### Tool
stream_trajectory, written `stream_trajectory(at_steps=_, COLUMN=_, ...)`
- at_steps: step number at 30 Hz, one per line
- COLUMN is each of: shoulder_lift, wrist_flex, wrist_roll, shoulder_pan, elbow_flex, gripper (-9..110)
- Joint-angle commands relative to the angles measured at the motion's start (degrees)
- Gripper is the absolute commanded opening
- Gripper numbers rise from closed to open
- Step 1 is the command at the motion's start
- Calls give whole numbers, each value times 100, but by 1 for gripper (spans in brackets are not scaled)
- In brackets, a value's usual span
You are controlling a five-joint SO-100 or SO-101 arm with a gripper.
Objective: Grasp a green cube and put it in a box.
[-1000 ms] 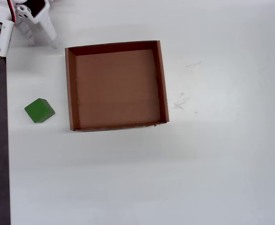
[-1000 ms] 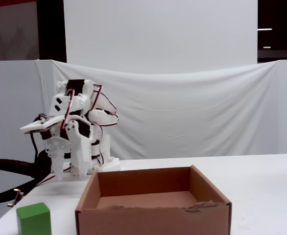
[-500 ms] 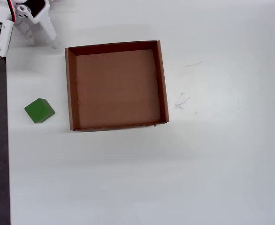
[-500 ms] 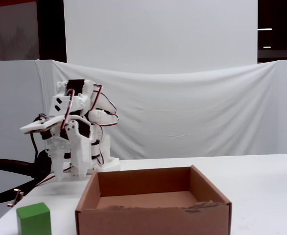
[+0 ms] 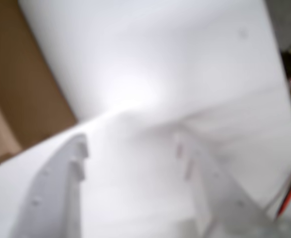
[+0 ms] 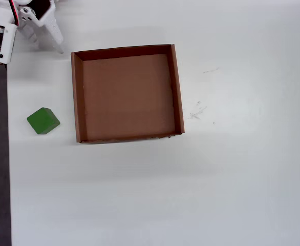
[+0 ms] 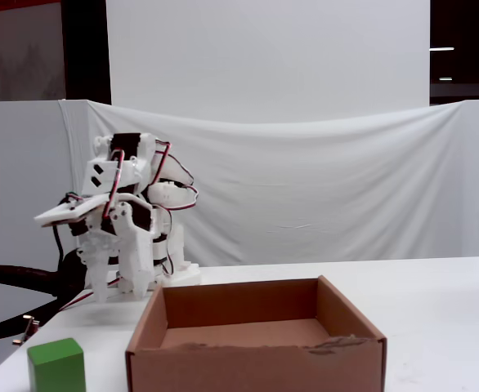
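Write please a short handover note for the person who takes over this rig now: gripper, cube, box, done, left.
Gripper: open, empty, folded back near the arm's base, pointing down at the table.
Green cube: on the table outside the box, left of it in the overhead view, not touching.
Box: empty.
Done: nothing yet.
Left: reach the cube, grasp it, drop it in the box.

The wrist view is strongly blurred and overexposed: a bright glare patch sits on the table [image 5: 130, 89], and the fingers [image 5: 56, 198] are soft, out of focus. The overhead view is sharp and evenly lit, with only faint soft shadows beside the box [image 6: 76, 97]. The fixed view is clear, its upper corners dark.
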State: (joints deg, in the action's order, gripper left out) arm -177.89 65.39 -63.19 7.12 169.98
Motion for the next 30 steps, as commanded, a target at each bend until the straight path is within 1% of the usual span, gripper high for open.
stream_trajectory(at_steps=1, shoulder_lift=606, wrist_flex=-396, wrist_roll=-123, shoulder_pan=-44, elbow_flex=-624, gripper=23)
stream_trajectory(at_steps=5, shoulder_lift=1960, wrist_flex=-1116, wrist_roll=-949, shoulder_pan=158, elbow_flex=-1450, gripper=23)
stream_trajectory(at_steps=9, shoulder_lift=3322, wrist_flex=-2197, wrist_roll=-1679, shoulder_pan=360, elbow_flex=-2127, gripper=23)
stream_trajectory(at_steps=12, shoulder_lift=4236, wrist_flex=-2619, wrist_roll=-2250, shoulder_pan=475, elbow_flex=-2637, gripper=23)
stream_trajectory(at_steps=14, shoulder_lift=4764, wrist_flex=-2672, wrist_roll=-2549, shoulder_pan=501, elbow_flex=-2988, gripper=23)
stream_trajectory(at_steps=19, shoulder_lift=5748, wrist_flex=-2830, wrist_roll=-2637, shoulder_pan=448, elbow_flex=-3797, gripper=26)
stream_trajectory(at_steps=26, shoulder_lift=6609, wrist_flex=-2769, wrist_roll=-3208, shoulder_pan=281, elbow_flex=-4623, gripper=30)
stream_trajectory(at_steps=30, shoulder_lift=6996, wrist_flex=-2610, wrist_roll=-3577, shoulder_pan=229, elbow_flex=-5036, gripper=30)
